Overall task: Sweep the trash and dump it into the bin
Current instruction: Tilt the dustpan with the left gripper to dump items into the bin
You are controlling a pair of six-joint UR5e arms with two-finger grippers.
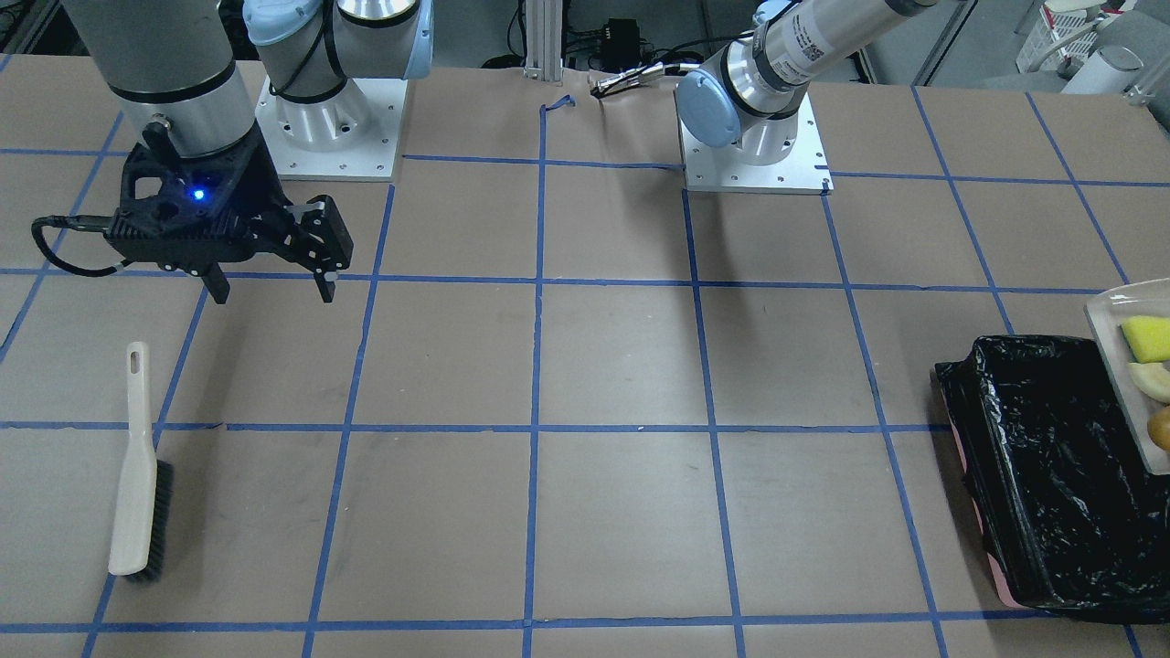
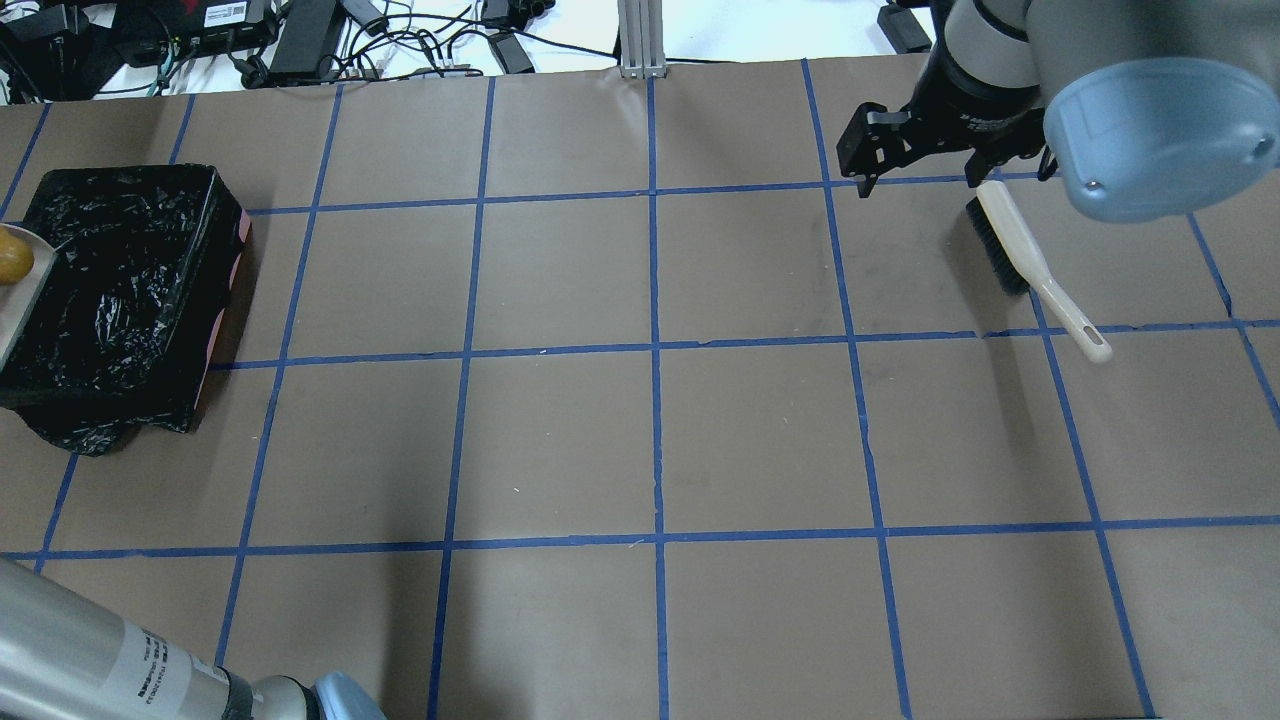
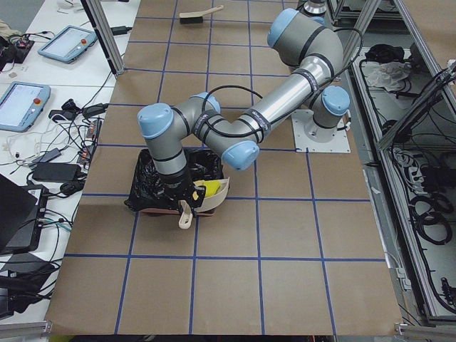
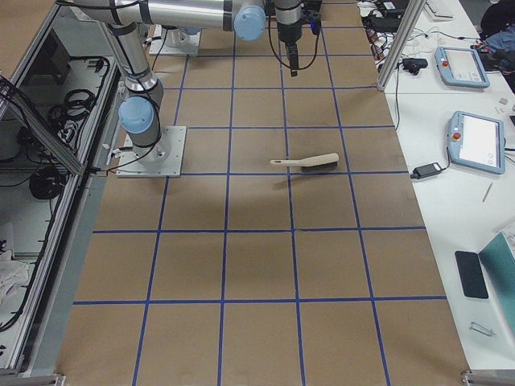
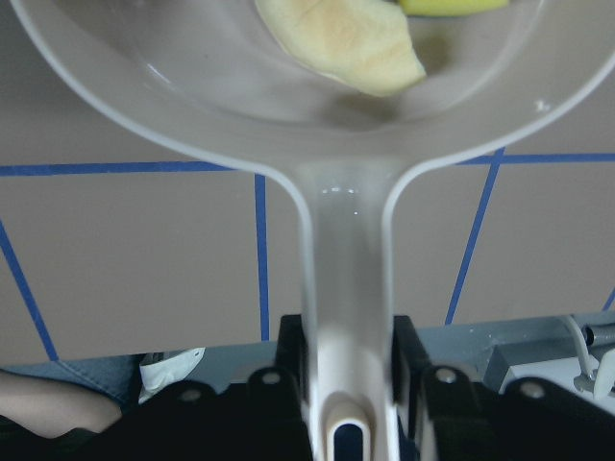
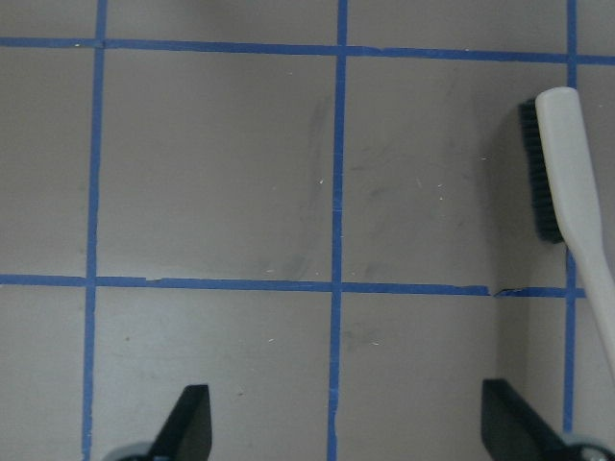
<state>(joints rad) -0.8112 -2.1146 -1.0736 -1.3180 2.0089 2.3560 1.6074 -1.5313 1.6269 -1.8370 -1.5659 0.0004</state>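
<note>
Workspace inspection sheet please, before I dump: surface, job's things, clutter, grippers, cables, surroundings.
Surface: table, brown paper with a blue tape grid, faint smudges.
Job's things: dustpan held over the bin, carrying the sponge, fruit slice and potato. The brush lies flat on the table, not gripped.
Clutter: nothing seen.
Grippers: left gripper shut on the dustpan's handle. Right gripper open, above the table near the brush.
Cables: black cable loop at the right gripper; loose cables beyond the table's far edge.
Surroundings: pendants on the side desk; what looks like a person's arm below the dustpan in the left wrist view.
</note>
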